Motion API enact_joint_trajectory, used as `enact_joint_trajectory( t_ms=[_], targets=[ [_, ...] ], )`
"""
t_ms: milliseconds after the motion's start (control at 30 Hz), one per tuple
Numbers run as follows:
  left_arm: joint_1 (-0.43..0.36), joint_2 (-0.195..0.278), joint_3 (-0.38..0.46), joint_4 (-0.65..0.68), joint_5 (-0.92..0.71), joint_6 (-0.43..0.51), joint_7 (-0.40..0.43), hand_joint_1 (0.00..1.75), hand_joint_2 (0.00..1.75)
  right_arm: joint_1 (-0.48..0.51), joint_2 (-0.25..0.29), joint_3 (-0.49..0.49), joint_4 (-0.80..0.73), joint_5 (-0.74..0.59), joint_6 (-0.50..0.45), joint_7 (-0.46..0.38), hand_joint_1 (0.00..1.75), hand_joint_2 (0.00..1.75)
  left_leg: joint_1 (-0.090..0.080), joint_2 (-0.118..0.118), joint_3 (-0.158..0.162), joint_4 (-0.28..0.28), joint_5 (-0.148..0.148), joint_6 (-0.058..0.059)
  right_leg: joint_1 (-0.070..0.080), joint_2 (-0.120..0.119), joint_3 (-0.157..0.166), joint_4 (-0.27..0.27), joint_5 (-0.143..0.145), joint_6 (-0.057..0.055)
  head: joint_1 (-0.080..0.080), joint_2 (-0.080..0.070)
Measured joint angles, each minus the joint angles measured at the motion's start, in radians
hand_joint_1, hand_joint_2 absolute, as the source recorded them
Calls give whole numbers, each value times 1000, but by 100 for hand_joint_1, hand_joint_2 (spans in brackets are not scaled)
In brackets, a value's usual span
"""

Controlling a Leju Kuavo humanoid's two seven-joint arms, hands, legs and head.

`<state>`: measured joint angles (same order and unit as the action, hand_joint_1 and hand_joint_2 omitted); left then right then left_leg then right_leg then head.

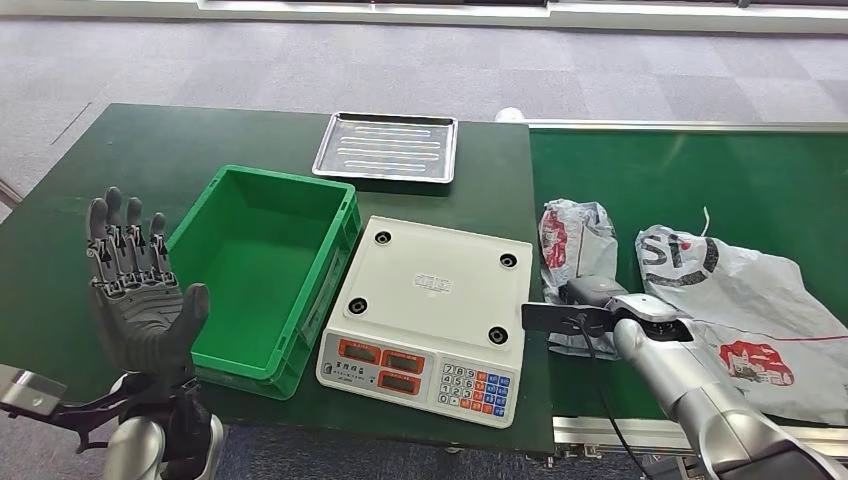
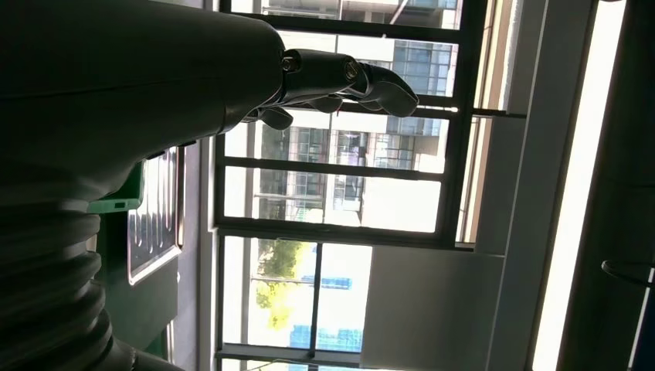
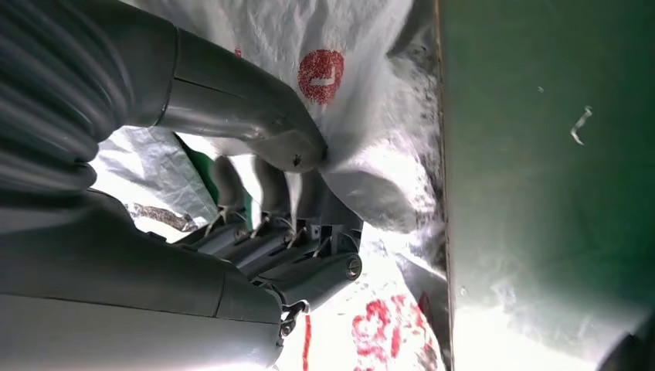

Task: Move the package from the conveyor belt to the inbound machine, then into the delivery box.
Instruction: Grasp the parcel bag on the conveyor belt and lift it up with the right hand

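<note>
At the near left corner of the bench (image 1: 90, 180) the left hand (image 1: 135, 290) stands upright above the bench edge, palm showing, fingers spread and holding nothing; in the left wrist view the same hand (image 2: 340, 81) shows dark against tall windows with nothing between its fingers. Along the near edge, in the middle, sits the white scale (image 1: 430, 320), its display and keypad facing the near side and its flat top bare. Just left of the scale, almost touching it, is the green crate (image 1: 262, 270), nothing visible inside. To the right of the scale, on the conveyor belt (image 1: 700, 180), the right hand (image 1: 590, 292) lies on the smaller grey package (image 1: 575, 240), which rests at the belt's left edge just beside the scale. In the right wrist view the thumb and fingers (image 3: 270, 143) close on a bunched fold of the package's (image 3: 371, 100) white plastic, so the hand pinches it. A larger grey bag (image 1: 740, 300) with red and dark print lies just right of the package, near the belt's near edge. Farther back, near the bench's far edge, a metal tray (image 1: 387, 147) lies flat behind the crate and scale.
</note>
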<state>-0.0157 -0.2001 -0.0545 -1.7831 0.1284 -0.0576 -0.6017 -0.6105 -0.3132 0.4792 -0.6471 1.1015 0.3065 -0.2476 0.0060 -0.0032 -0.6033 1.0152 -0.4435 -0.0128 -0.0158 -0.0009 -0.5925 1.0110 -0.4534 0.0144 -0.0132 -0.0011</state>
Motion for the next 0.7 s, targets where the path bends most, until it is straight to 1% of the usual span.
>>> enact_joint_trajectory(
  t_ms=[200,567,700],
  targets=[
    [3,4,1,-5,3,1,-4,0,175,10,-14,22,-42,-21,-10,8,175,175,0,0,0,0,0,0,0,0,0,0,0,0,0,0],
    [9,6,1,-6,3,2,-6,0,175,17,-20,26,-56,-24,-12,8,175,175,0,0,0,0,0,0,0,0,0,0,0,0,0,0],
    [12,7,2,-7,4,9,-11,0,175,15,-29,30,-72,-45,-27,-6,175,175,0,0,-1,0,0,0,0,0,0,0,0,0,0,0]
  ],
)
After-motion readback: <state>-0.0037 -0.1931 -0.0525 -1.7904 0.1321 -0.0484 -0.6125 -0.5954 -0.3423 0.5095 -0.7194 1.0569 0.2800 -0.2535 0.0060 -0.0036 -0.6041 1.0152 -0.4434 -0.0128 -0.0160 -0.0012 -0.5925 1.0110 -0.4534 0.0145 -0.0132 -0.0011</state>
